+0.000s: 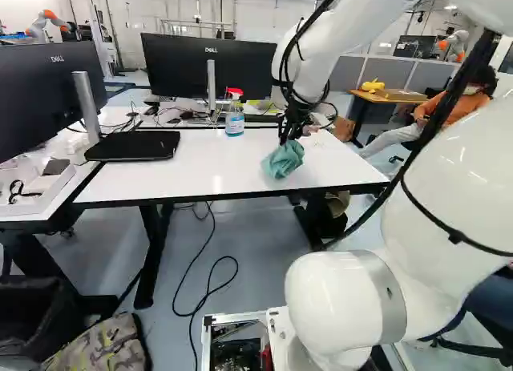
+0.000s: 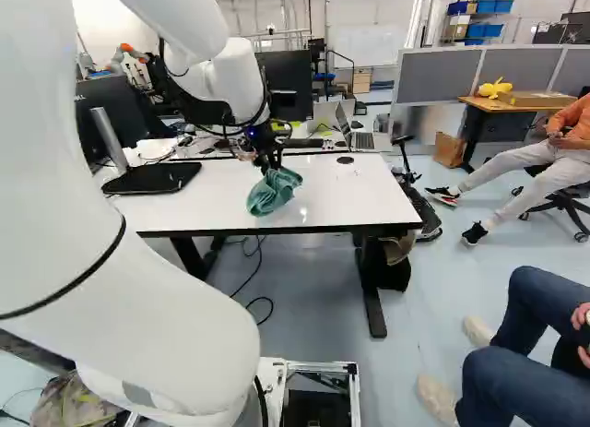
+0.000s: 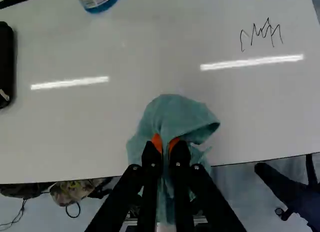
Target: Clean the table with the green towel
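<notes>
In the left base view my gripper [image 1: 290,134] hangs over the white table [image 1: 216,167], with the green towel [image 1: 283,159] below it. The right base view shows the towel [image 2: 274,191] bunched over the table's middle. Seen from the wrist, the gripper [image 3: 165,144] is shut on the towel [image 3: 175,114], its orange pads pinching a fold while cloth spreads ahead and drapes underneath. Whether the towel touches the table I cannot tell. Black scribbled marks [image 3: 261,35] lie on the tabletop, ahead and to one side of the towel.
A spray bottle [image 1: 235,117] with blue liquid stands near the table's back. A black flat case [image 1: 133,145] lies by the monitor stand. Monitors [image 1: 200,65] and a laptop [image 2: 361,136] stand behind. A person's legs [image 2: 516,344] are at the right base view's lower right.
</notes>
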